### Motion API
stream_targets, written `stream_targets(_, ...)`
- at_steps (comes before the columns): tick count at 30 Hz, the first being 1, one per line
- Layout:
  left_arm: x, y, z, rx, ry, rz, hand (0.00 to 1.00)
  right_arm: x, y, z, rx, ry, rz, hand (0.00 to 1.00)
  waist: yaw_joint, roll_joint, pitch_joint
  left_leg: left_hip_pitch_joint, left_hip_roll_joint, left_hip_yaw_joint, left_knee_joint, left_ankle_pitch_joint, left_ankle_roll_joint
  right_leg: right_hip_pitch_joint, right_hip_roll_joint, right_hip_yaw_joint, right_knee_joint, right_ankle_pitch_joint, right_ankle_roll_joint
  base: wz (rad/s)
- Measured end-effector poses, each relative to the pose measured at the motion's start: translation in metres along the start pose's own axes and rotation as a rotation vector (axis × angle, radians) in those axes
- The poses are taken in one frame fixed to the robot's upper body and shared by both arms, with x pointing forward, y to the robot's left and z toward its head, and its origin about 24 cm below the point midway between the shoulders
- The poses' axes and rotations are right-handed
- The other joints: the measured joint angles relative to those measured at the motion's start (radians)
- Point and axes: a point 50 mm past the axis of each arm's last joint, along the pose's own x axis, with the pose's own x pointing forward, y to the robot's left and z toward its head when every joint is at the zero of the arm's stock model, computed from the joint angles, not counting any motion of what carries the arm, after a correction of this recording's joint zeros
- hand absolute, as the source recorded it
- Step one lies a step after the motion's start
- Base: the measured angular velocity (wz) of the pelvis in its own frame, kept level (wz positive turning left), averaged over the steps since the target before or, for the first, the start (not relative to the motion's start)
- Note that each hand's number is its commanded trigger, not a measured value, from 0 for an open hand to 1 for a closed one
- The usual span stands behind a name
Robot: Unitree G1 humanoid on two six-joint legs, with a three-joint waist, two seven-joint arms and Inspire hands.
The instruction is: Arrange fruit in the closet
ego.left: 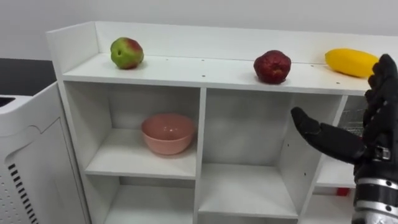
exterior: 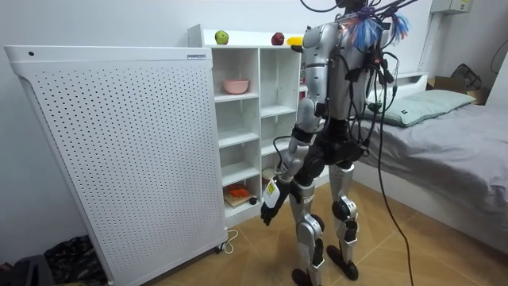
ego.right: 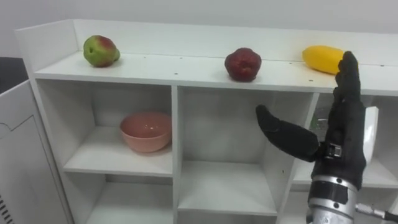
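Three fruits lie on top of the white closet (ego.left: 186, 73): a green-red apple (ego.left: 127, 53) at the left, a dark red apple (ego.left: 272, 66) in the middle and a yellow fruit (ego.left: 350, 62) at the right. My right hand (ego.left: 380, 127) is raised in front of the closet's right column. It is open, with the fingers pointing up just beside the yellow fruit and the thumb stretched left, and it holds nothing. My left hand (exterior: 270, 205) hangs open at my side, low in the room view. I stand facing the closet.
A pink bowl (ego.left: 167, 133) sits in the upper left compartment. The middle compartments hold nothing. A white perforated cabinet (exterior: 119, 159) stands against the closet's left side. Something orange (exterior: 238, 191) lies on a low shelf. A bed (exterior: 444, 135) is to my right.
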Motion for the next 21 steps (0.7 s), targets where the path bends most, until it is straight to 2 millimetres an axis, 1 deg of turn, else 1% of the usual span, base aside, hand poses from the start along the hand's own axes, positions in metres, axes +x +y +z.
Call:
stream_targets(1, 0.0, 0.001, 0.002, 0.01, -0.011, 0.003, 0.0, 0.003, 0.002, 0.003, 0.007, -0.012, 0.004, 0.0, 0.003, -0.001, -0.0002, 0.0, 0.0, -0.003, 0.001, 0.0, 0.0, 0.0, 0.0, -0.003, -0.001, 0.0, 0.0, 0.12)
stream_targets(2, 0.0, 0.002, 0.005, 0.032, -0.021, 0.007, 0.0, 0.005, 0.003, 0.004, 0.012, -0.021, 0.003, 0.0, 0.005, -0.003, 0.0003, -0.004, -0.002, -0.013, 0.006, 0.0, 0.0, 0.001, -0.002, -0.015, -0.001, 0.0, 0.0, 0.16)
stream_targets(4, 0.001, 0.003, 0.008, 0.043, -0.031, 0.011, 0.0, 0.007, 0.004, 0.005, 0.022, -0.02, 0.009, 0.0, 0.005, -0.002, 0.0014, -0.004, -0.002, -0.022, 0.008, 0.0, 0.0, 0.0, -0.002, -0.019, -0.002, 0.0, 0.0, 0.14)
stream_targets(8, 0.001, 0.005, 0.013, 0.039, -0.044, 0.022, 0.0, 0.013, 0.008, 0.0, 0.033, 0.01, 0.031, 0.0, 0.024, -0.003, 0.001, -0.01, -0.002, -0.03, 0.01, 0.002, 0.0, 0.005, -0.002, -0.028, -0.001, 0.0, 0.0, 0.06)
stream_targets(12, 0.001, 0.006, 0.014, 0.044, -0.042, 0.024, 0.0, 0.023, 0.01, -0.007, 0.041, 0.065, 0.027, 0.0, 0.025, -0.008, 0.0012, -0.019, -0.007, -0.044, 0.008, 0.01, 0.001, 0.001, -0.007, -0.046, 0.0, 0.0, 0.0, 0.12)
stream_targets(14, 0.001, 0.006, 0.012, 0.07, -0.035, 0.026, 0.0, 0.034, 0.013, -0.007, 0.059, 0.075, 0.025, 0.0, 0.027, -0.013, 0.0049, -0.02, -0.007, -0.046, 0.008, 0.012, 0.0, 0.001, -0.007, -0.048, 0.0, 0.0, 0.0, 0.0)
stream_targets(17, 0.0, 0.006, 0.009, 0.081, -0.024, 0.026, 0.0, 0.042, 0.015, -0.004, 0.07, 0.066, 0.025, 0.0, 0.03, -0.019, 0.006, -0.021, -0.006, -0.048, 0.008, 0.012, 0.0, 0.001, -0.006, -0.051, 0.0, 0.0, 0.0, 0.01)
stream_targets(19, 0.001, 0.008, 0.01, 0.083, -0.027, 0.031, 0.0, 0.049, 0.016, -0.002, 0.066, 0.057, 0.027, 0.0, 0.042, -0.025, 0.0068, -0.02, -0.006, -0.049, 0.009, 0.012, 0.0, 0.003, -0.006, -0.057, 0.0, 0.0, 0.0, 0.0)
stream_targets(21, 0.002, 0.012, 0.013, 0.085, -0.035, 0.04, 0.0, 0.054, 0.013, -0.004, 0.061, 0.072, 0.024, 0.0, 0.049, -0.033, 0.0086, -0.021, -0.006, -0.052, 0.009, 0.012, 0.0, 0.004, -0.007, -0.067, 0.0, 0.0, 0.0, 0.02)
